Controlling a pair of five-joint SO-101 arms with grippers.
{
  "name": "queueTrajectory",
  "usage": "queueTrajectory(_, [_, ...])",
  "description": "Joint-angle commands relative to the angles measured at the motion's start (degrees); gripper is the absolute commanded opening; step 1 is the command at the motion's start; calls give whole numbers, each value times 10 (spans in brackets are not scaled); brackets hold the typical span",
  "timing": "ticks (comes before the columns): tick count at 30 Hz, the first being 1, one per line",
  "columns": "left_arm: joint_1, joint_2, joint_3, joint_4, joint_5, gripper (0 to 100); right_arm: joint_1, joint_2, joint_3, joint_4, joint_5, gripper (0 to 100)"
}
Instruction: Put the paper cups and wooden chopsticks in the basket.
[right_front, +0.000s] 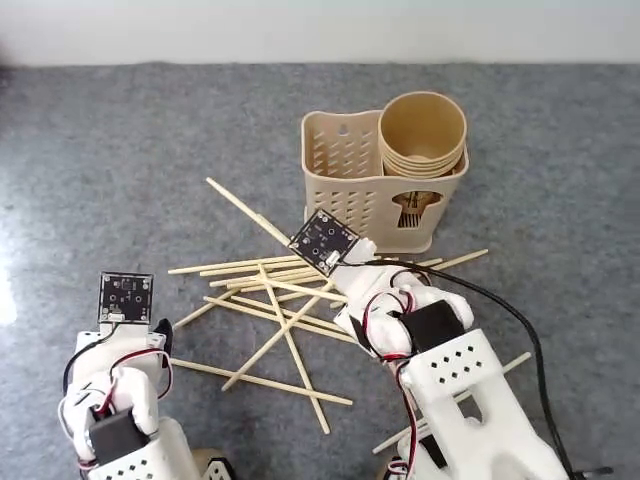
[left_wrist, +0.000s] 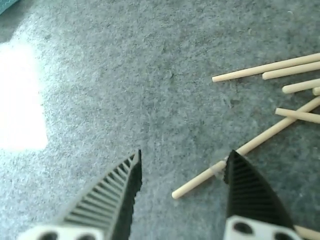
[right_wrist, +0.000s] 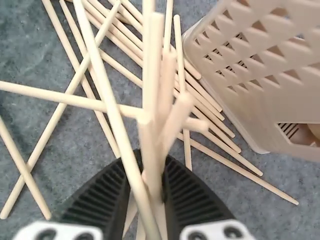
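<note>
Chopsticks (right_wrist: 154, 60) sit clamped in right gripper (right_wrist: 150, 172); left gripper (left_wrist: 182, 170) stands open, empty. Lift bundle clear of basket (right_wrist: 250, 65) rim ahead.

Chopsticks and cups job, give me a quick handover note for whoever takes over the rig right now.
Right end effector: shut on several chopsticks, beside the basket.
Left end effector: open, over the carpet by one stick's end.
Done: paper cups stacked in the basket's compartment on the right of the high view.
Left: loose chopsticks scattered on the carpet in front of the basket, plus the held ones.
</note>
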Motion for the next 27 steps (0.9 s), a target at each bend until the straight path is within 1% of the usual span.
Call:
queueTrajectory(1, [-1, -8, -2, -4, 4, 254, 5, 29, -4, 0, 7, 10])
queueTrajectory(13, [-1, -8, -2, -4, 4, 254, 2, 204, -6, -96, 8, 16])
queueTrajectory(16, [-1, -8, -2, -4, 4, 254, 2, 237, -8, -95, 9, 61])
queueTrajectory(20, [-1, -8, -2, -4, 4, 254, 2, 239, -11, -69, 33, 130])
queueTrajectory(27, [-1, -8, -2, -4, 4, 254, 2, 228, -18, -69, 35, 132])
